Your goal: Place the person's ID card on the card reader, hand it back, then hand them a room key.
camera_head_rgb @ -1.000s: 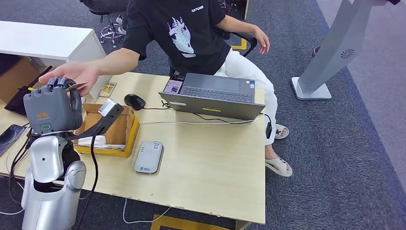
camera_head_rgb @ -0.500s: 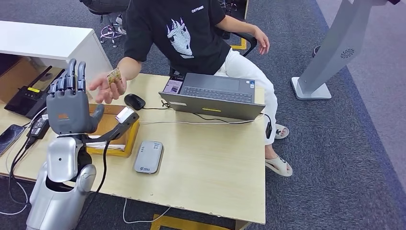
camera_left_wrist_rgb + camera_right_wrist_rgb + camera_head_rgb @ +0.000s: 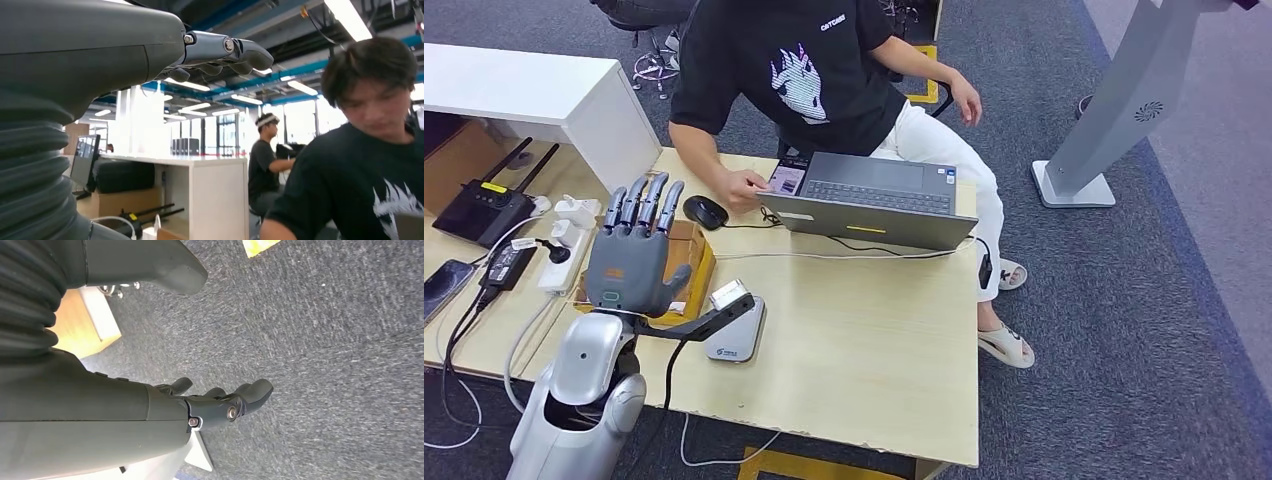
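Small white lettering sits on the chest of the person's black T-shirt (image 3: 799,70), above its white graphic, too small to read. The card reader (image 3: 736,330) carries a tiny illegible mark.

Bright, even light — wrist views softly blurred.

The robot's left arm (image 3: 584,385) is silver with rounded joint shells; a black cable runs along it. Its left hand (image 3: 632,255) is dark grey with an orange mark, a green-ringed button and a ribbed cover. The right hand (image 3: 150,410) is also dark grey, with a silver screw.
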